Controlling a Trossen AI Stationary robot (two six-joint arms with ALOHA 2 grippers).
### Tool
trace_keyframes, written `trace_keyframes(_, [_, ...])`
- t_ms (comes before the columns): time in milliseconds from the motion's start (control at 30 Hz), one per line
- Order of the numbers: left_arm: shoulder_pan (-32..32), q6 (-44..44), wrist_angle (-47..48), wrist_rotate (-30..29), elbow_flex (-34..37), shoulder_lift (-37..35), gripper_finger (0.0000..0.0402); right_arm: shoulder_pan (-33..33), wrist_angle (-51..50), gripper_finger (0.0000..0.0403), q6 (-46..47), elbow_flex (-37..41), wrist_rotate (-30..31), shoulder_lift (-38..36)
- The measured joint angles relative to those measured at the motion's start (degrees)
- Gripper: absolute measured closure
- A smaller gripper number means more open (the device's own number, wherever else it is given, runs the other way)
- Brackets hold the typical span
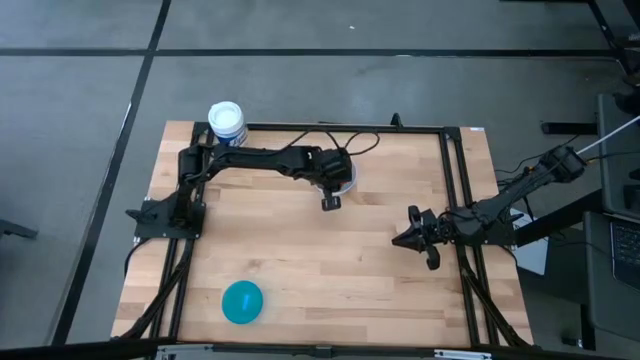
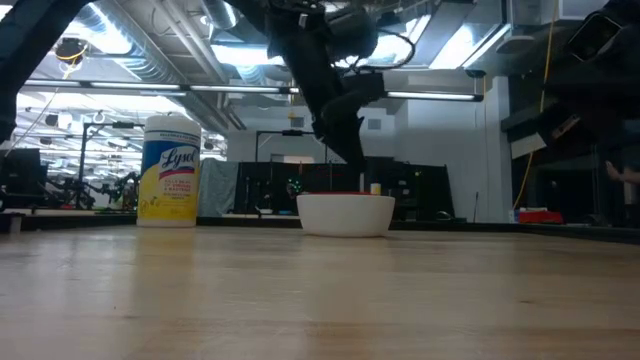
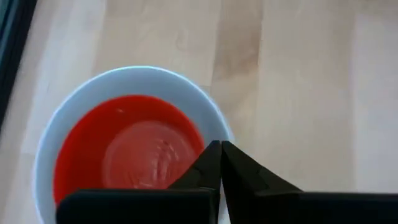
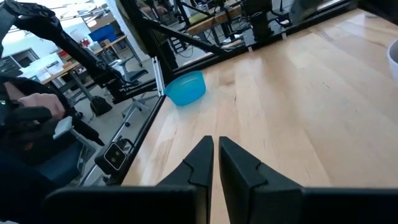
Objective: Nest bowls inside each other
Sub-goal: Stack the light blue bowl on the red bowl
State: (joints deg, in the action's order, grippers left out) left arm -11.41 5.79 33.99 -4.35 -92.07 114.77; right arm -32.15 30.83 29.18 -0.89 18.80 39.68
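A white bowl [image 2: 346,214] stands on its base on the table's far middle, with a red bowl [image 3: 134,155] nested inside it. In the high view my left arm covers most of the white bowl [image 1: 347,180]. My left gripper [image 3: 219,147] hangs shut just above the white bowl's rim, pointing steeply down, with nothing between its fingers; the low view shows this gripper [image 2: 358,160] clear of the bowl. A teal bowl [image 1: 242,302] sits alone near the table's front left. My right gripper [image 1: 412,237] waits shut at the right, well above the bare wood.
A white-lidded jar with a yellow label [image 2: 170,170] stands at the table's far left corner [image 1: 228,122]. A black frame rail [image 1: 452,180] runs along the table's right side. A person's hand [image 4: 37,109] shows beyond the table's edge in the right wrist view.
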Motion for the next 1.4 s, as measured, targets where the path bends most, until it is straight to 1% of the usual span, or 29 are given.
trace_keyframes(67, [0.82, -3.54, 1.56, 1.24, -0.05, -0.97, 0.0396, -0.61, 0.0, 0.0373, 0.39, 0.0, 0.29, 0.1])
trace_keyframes(100, [1.37, -5.14, 4.23, 2.19, -0.12, -1.48, 0.0393, -0.99, -0.04, 0.0373, 0.55, 0.0, 0.29, 0.14])
trace_keyframes(200, [5.63, -9.13, 18.43, 2.38, 0.78, -2.18, 0.0382, -2.4, -0.11, 0.0373, 1.87, 0.0, 0.62, 0.96])
trace_keyframes(267, [9.95, -11.67, 26.37, 4.02, 4.38, -3.11, 0.0377, -3.84, -0.12, 0.0373, 2.71, 0.0, 1.25, 1.92])
trace_keyframes(333, [14.71, -15.85, 27.54, 6.58, 9.34, -5.77, 0.0373, -5.36, -0.27, 0.0373, 3.83, 0.0, 1.78, 3.23])
trace_keyframes(400, [20.45, -22.28, 25.77, 8.44, 14.47, -9.62, 0.0371, -6.8, -0.01, 0.0373, 5.74, 0.0, 2.36, 4.71])
trace_keyframes(433, [23.69, -26.38, 23.93, 8.38, 16.77, -11.62, 0.0371, -7.52, -0.04, 0.0373, 6.64, 0.0, 2.79, 5.5])
trace_keyframes(500, [30.51, -35.07, 21.34, 6.27, 19.88, -15.82, 0.0374, -8.77, 0.3, 0.0373, 8.5, 0.0, 2.84, 6.88])
trace_keyframes(567, [36.93, -42.03, 21.77, 2.19, 21.01, -19.5, 0.0378, -9.66, 1.02, 0.0373, 9.78, 0.0, 2.84, 8.1])
trace_keyframes(667, [45.24, -48.01, 23.16, -4.07, 21.31, -22.75, 0.038, -10.66, 3.55, 0.0373, 10.46, 0.0, 2.94, 9.59])
trace_keyframes(733, [49.32, -52.55, 25.43, -6.24, 21.33, -23.66, 0.0374, -10.92, 4.64, 0.0373, 10.46, 0.0, 3.19, 10.17])
trace_keyframes(767, [50.8, -54.36, 26.36, -6.31, 21.35, -23.7, 0.0368, -10.98, 5.23, 0.0373, 10.44, 0.0, 3.27, 10.29])
trace_keyframes(833, [52.81, -55.85, 27.53, -6.6, 21.4, -23.19, 0.0354, -10.99, 6.62, 0.0373, 10.39, 0.0, 3.28, 10.57])
trace_keyframes(967, [53.94, -55.09, 27.24, -6.44, 22.17, -20.92, 0.0322, -10.99, 7.54, 0.0373, 10.26, 0.0, 4.52, 10.62])
trace_keyframes(1133, [53.81, -55.63, 23.23, -2.95, 25.94, -19.46, 0.0288, -10.99, 7.9, 0.0373, 10.75, 0.0, 4.85, 10.62])
trace_keyframes(1233, [53.87, -55.69, 19.6, -1.54, 27.68, -19.37, 0.0274, -10.99, 8.04, 0.0373, 11.12, 0.0, 5.23, 10.62])
trace_keyframes(1400, [53.85, -56.52, 17.15, -1.08, 28.84, -19.35, 0.0261, -10.99, 8.1, 0.0373, 11.77, 0.0, 5.66, 10.62])
